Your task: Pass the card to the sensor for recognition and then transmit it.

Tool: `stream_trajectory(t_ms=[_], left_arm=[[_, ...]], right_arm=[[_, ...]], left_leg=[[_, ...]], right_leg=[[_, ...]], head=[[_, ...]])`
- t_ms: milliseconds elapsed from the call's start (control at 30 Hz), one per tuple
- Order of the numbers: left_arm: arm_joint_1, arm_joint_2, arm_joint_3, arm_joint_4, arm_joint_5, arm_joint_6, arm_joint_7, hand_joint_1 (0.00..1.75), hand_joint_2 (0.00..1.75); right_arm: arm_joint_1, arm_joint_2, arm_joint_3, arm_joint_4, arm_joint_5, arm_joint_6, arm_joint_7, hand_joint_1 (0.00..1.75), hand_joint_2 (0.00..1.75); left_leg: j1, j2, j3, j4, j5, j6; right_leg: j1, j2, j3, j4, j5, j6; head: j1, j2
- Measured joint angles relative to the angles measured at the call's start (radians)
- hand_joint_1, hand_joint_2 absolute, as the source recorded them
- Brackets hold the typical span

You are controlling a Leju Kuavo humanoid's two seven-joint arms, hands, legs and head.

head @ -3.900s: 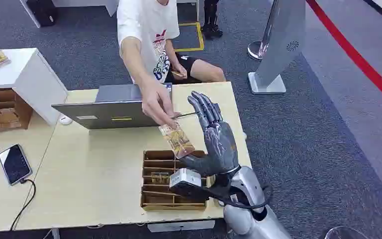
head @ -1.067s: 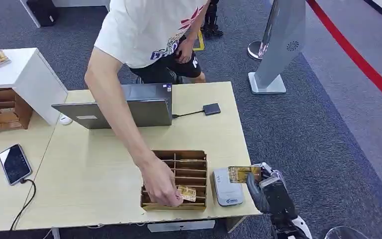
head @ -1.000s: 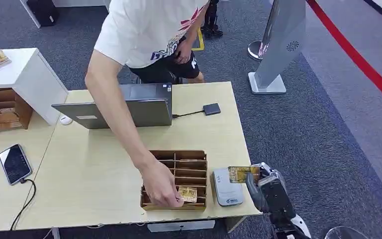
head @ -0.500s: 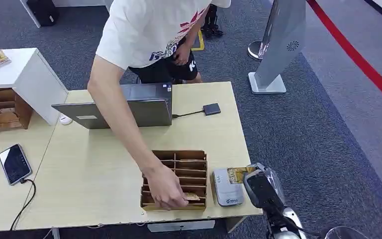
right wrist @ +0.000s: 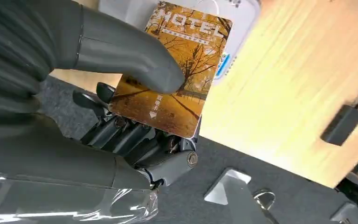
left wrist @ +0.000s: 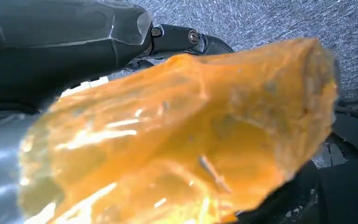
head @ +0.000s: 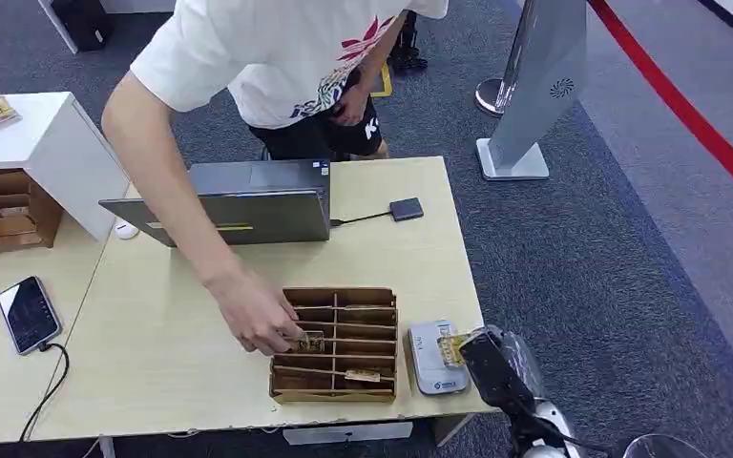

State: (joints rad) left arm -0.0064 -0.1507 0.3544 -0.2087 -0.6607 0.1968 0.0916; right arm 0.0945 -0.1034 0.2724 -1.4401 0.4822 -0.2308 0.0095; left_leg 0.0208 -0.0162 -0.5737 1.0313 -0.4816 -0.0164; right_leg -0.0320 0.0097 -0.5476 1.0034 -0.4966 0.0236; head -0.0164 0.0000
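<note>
My right hand [head: 494,366] holds a hotel card [head: 452,345] at the table's front right corner, its far edge over the white sensor [head: 429,364]. In the right wrist view the thumb [right wrist: 135,60] presses the autumn-tree card [right wrist: 186,65] against the fingers [right wrist: 135,137] beneath, with the sensor [right wrist: 248,13] just behind it. A blurred orange shape [left wrist: 182,140] lies close to the lens in the left wrist view, beside dark hand parts [left wrist: 60,42]; how the left hand's fingers lie is unclear.
A person leans over the table, one hand [head: 260,324] on a card in the wooden organizer [head: 344,384] left of the sensor. A laptop [head: 248,205] and a black adapter [head: 406,208] lie farther back. A phone [head: 27,313] lies at the left.
My right hand has brought the card lower and right, onto the sensor's edge. The person's hand has moved from the organizer's front row to a middle slot on the left.
</note>
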Motion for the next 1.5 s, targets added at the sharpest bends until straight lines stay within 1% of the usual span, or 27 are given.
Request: stream_trajectory(t_ms=[767,1133,1500], left_arm=[[0.0,0.0,0.015,0.0,-0.007,-0.001,0.001,0.0,0.0],[-0.001,0.0,0.015,0.0,-0.014,-0.007,0.002,0.0,0.0],[-0.003,-0.001,0.015,0.0,-0.03,-0.014,0.007,0.0,0.0]], right_arm=[[-0.015,0.0,0.0,0.042,0.015,0.013,0.015,1.75,1.75],[-0.065,0.005,0.004,0.11,0.026,0.023,0.026,1.75,1.75],[-0.138,0.035,0.003,0.198,0.045,0.054,0.022,1.75,1.75]], left_leg=[[0.0,0.0,0.0,0.0,0.0,0.0],[0.0,0.0,0.001,0.0,0.0,0.0],[0.0,0.0,0.001,0.0,0.001,0.0]], right_leg=[[0.0,0.0,0.0,0.0,0.0,0.0],[0.0,0.0,0.001,0.0,0.0,0.0],[0.0,0.0,0.001,0.0,0.0,0.0]], head=[[0.0,0.0],[0.0,0.0],[0.0,0.0]])
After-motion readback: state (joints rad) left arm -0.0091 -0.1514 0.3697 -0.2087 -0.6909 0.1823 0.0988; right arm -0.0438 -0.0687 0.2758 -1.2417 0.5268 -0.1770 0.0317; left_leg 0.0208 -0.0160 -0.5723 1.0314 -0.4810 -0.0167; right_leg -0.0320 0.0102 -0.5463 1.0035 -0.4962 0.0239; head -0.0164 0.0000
